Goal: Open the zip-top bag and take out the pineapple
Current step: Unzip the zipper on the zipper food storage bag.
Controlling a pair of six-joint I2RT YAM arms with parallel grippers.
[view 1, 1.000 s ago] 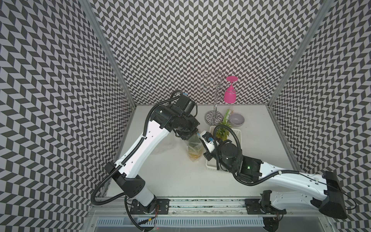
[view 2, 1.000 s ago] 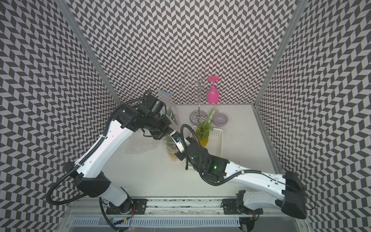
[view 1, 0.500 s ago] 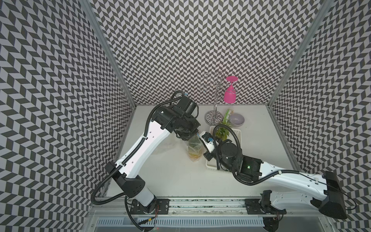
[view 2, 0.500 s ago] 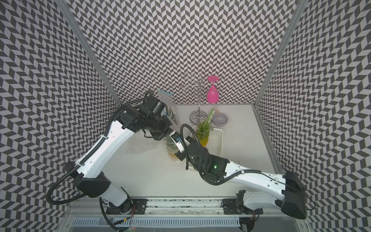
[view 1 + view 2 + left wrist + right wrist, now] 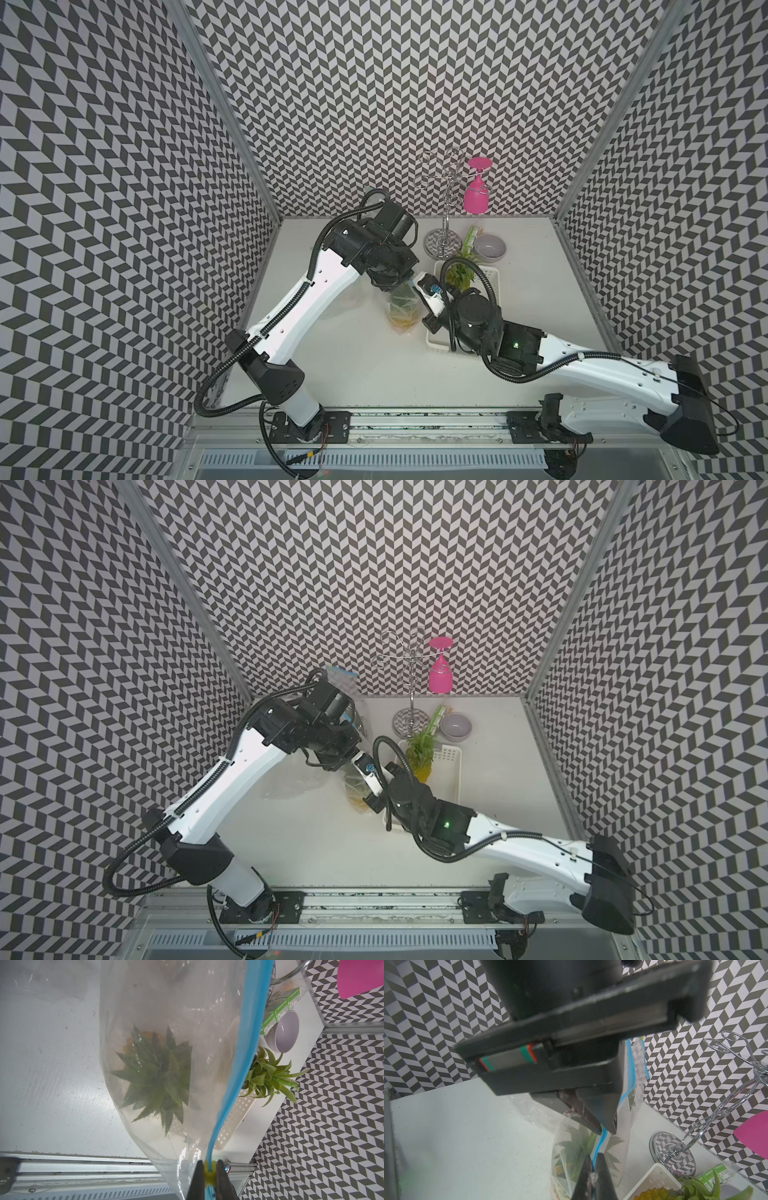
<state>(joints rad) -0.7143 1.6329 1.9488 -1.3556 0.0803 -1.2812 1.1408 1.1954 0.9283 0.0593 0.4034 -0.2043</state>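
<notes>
A clear zip-top bag (image 5: 402, 309) with a blue zip strip (image 5: 245, 1043) hangs over the table in both top views, stretched between my two grippers. Inside it is the pineapple (image 5: 158, 1076), its green crown pointing up at the left wrist camera. My left gripper (image 5: 209, 1162) is shut on the yellow slider (image 5: 210, 1174) of the zip. My right gripper (image 5: 593, 1157) is shut on the bag's blue zip edge (image 5: 600, 1142), just below the left gripper (image 5: 605, 1130). In a top view the bag (image 5: 355, 789) sits under both wrists, and the fingertips are hidden there.
A white perforated basket (image 5: 490, 276) right of the bag holds another pineapple (image 5: 459, 274). Behind it stand a lilac bowl (image 5: 490, 247), a green carton (image 5: 471, 235) and a chrome rack (image 5: 444, 241) with a pink glass (image 5: 476, 195). Crumpled clear plastic (image 5: 291, 787) lies left of the bag.
</notes>
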